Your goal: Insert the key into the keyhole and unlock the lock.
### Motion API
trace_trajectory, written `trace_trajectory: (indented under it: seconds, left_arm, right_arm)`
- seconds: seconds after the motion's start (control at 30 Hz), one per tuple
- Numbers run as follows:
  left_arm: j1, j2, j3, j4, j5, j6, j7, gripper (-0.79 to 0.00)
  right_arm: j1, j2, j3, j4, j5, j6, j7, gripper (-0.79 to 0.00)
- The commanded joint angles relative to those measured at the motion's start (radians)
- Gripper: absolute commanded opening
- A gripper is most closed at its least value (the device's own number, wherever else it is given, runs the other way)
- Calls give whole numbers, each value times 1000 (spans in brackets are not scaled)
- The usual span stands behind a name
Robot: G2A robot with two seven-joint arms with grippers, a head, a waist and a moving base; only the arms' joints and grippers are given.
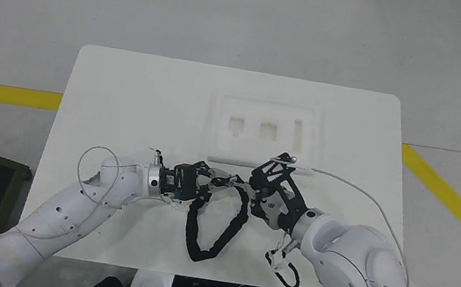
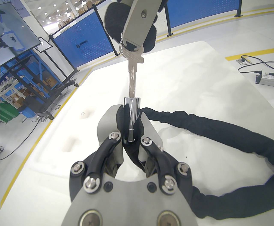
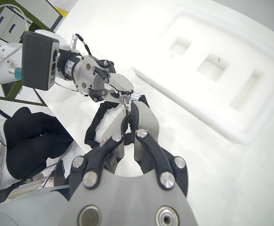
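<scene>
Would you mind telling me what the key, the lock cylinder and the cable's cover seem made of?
Key: likely bare metal, dull silver with a stippled bow.
Lock cylinder: probably chromed metal, mirror-bright.
Cable cover: seemingly black fabric, matte and wrinkled.

The left arm (image 1: 85, 203), lower left in the top view, and the right arm (image 1: 355, 263), lower right, wear smooth white shells. The left gripper (image 2: 131, 119) and right gripper (image 3: 131, 111) share matt silver plates (image 3: 128, 205), black curved links (image 3: 149, 147) and bright round screws (image 3: 167, 177). A thin white cable (image 1: 357, 190) arcs off the right arm. A black camera box (image 3: 38, 61) sits upper left in the right wrist view.
</scene>
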Motion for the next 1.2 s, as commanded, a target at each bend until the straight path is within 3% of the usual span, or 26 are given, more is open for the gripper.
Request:
trace_trajectory:
  seconds: [0.0,1.17]
  left_arm:
    - [0,0,0,0,0,0,0,-785]
    - [0,0,0,0,0,0,0,-785]
  right_arm:
    - [1,-1,1,2,-1,-1,2,-785]
    - [84,-40,-71,87,-8,10,36,-785]
